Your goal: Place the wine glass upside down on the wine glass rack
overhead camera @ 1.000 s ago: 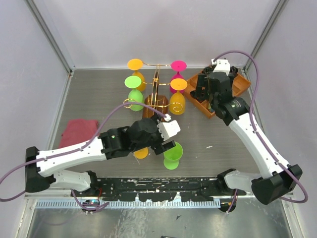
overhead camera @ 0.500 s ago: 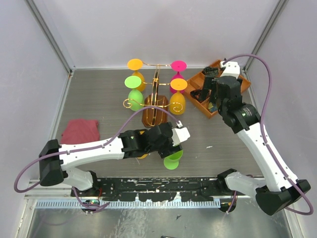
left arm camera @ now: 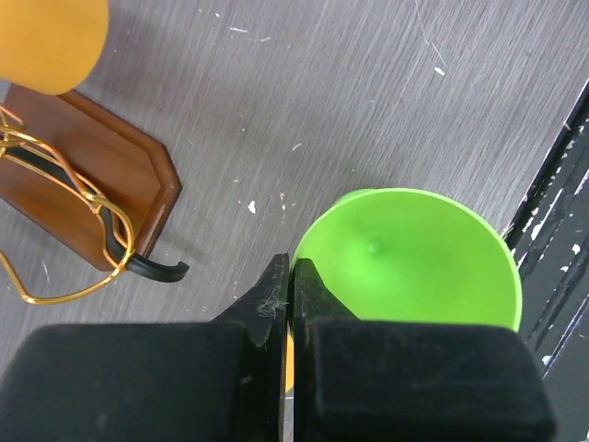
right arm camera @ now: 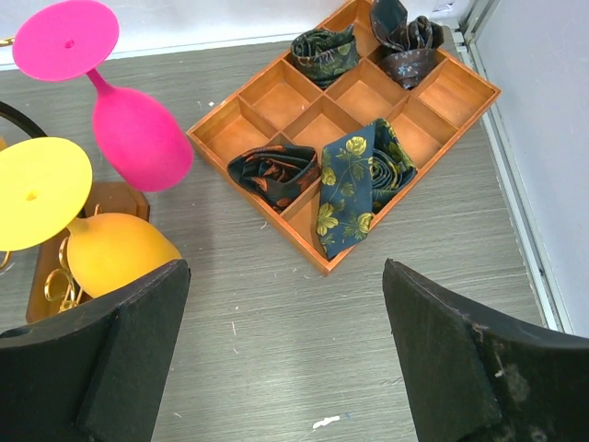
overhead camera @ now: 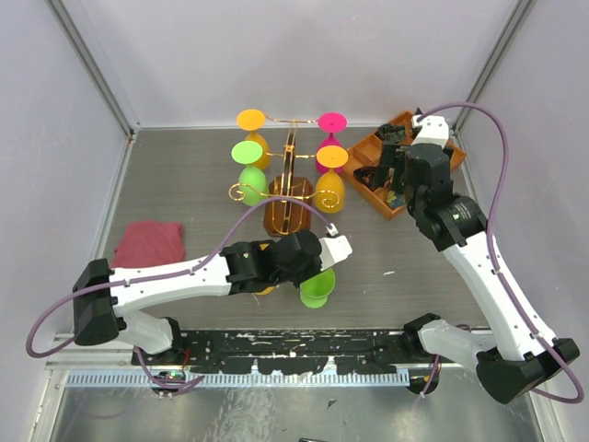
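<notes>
A green wine glass [overhead camera: 317, 288] stands mouth-up on the table in front of the wine glass rack [overhead camera: 287, 210]. My left gripper [overhead camera: 319, 270] is shut on its rim: in the left wrist view one finger sits inside the green bowl [left arm camera: 414, 258] and the other outside, with the gripper [left arm camera: 290, 276] pinching the thin wall. The rack's brown base [left arm camera: 92, 175] and gold wire lie to the left. Several coloured glasses hang upside down on the rack, among them a pink one [right arm camera: 138, 138]. My right gripper [right arm camera: 285, 267] hovers open and empty near the tray.
An orange compartment tray [overhead camera: 440, 166] holding rolled ties stands at the back right, its near corner [right arm camera: 324, 267] facing my right gripper. A red cloth [overhead camera: 147, 244] lies at the left. An orange glass [overhead camera: 264, 286] sits under my left arm. Walls enclose the table.
My left gripper has come down over the green glass and shut on its rim, and the glass has shifted slightly. The right arm barely moved.
</notes>
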